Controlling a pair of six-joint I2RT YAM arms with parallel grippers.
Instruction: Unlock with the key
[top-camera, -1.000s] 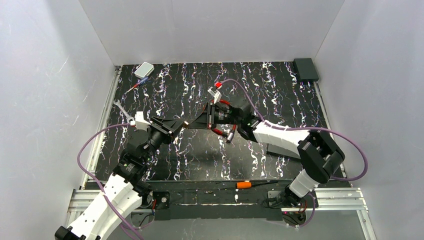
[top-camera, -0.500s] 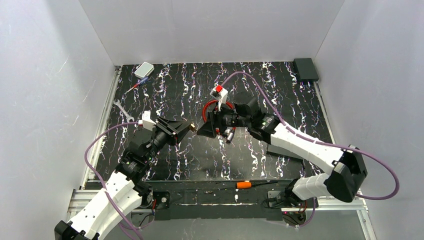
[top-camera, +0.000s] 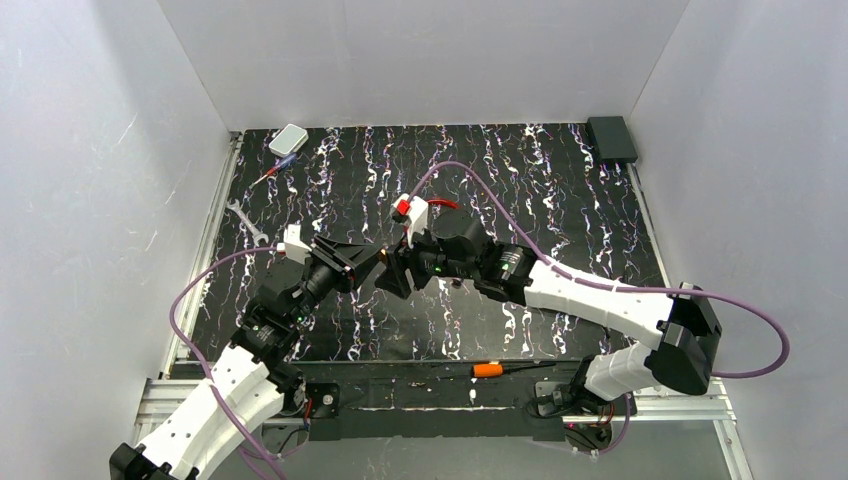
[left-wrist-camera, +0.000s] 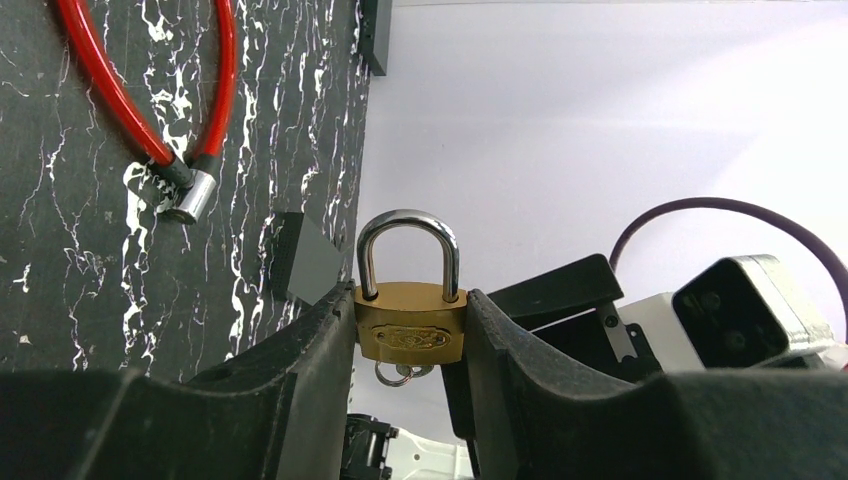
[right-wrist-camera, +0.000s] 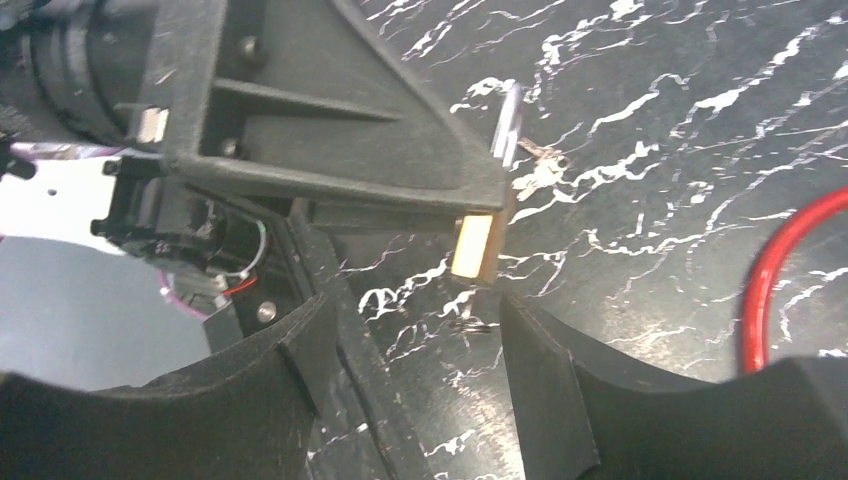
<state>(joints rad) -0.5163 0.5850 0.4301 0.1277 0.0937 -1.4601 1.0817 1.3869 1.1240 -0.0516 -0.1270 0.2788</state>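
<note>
1. Left fingers (left-wrist-camera: 318, 350) are pinching the little brass padlock (left-wrist-camera: 410, 335) by its sides, shackle (left-wrist-camera: 408, 218) up and closed, held clear of the table (left-wrist-camera: 60, 260). Right fingers (right-wrist-camera: 300, 355) are standing spread, gripping nothing.
2. The key (left-wrist-camera: 398, 374) is looking like it's sitting in the bottom of the lock, only its tiny silvery head poking out, just off my right fingertips in the right wrist view.
3. So I'm guessing the step in hand is grabbing that head and twisting. I'm aiming to close squarely on its flat faces, near the lock body, then roll the wrist along the key's axis with no sideways levering.
4. I'm counting on the left grip staying firm, or the lock will be spinning along with the key.
</note>
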